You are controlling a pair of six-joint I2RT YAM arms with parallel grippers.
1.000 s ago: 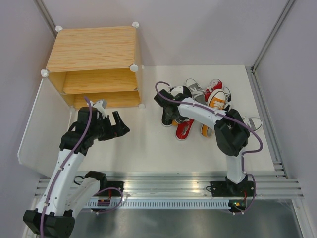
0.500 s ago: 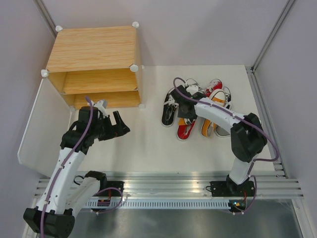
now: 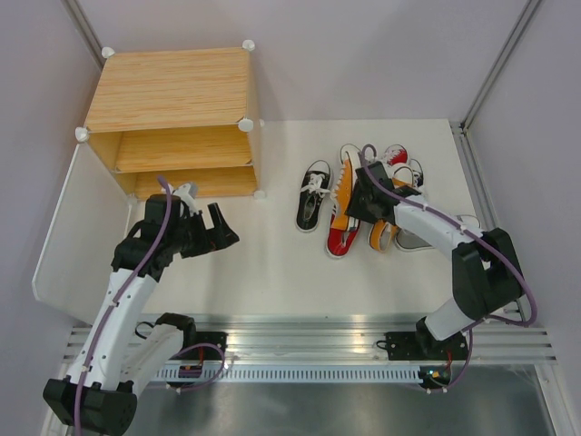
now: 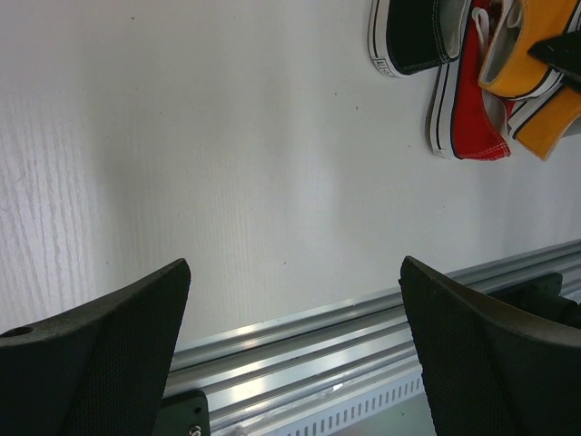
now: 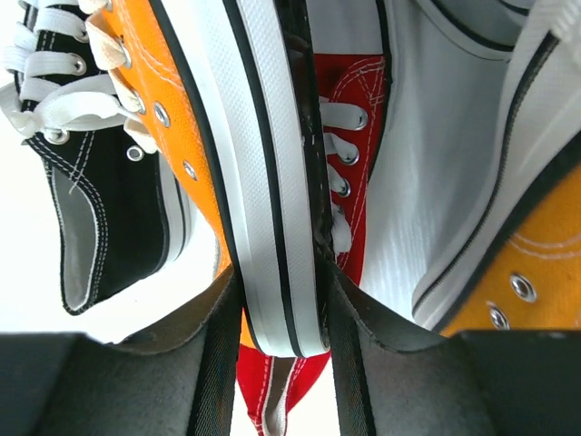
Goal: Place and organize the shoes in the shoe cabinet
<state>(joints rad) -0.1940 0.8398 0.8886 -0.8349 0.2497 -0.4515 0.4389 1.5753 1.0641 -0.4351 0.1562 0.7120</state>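
Rightward across the pile is where the right arm has swung over the last second, off the black shoe (image 3: 313, 195) and onto an orange shoe (image 5: 182, 136); the left arm has not stirred. The right gripper (image 5: 277, 313) now pinches that shoe by the white rubber rim of its sole, one pad on each side. The left gripper (image 4: 295, 272) hangs wide open and empty above the table (image 3: 263, 263), just near of the shoe cabinet (image 3: 168, 91).

The gripped shoe sits tipped on its side in the heap at the right. Its long axis runs far to near, with the toe apparently pointing far (the heel end is hidden behind the fingers).

The hold is on a narrow edge, so I judge the shoe could swivel or slip out when raised. The red shoe (image 5: 349, 86) lies touching it, laces right beside the pad, and may snag and be dragged along. The cabinet's opening faces near, well apart on the left, so the shoe would also need turning upright.
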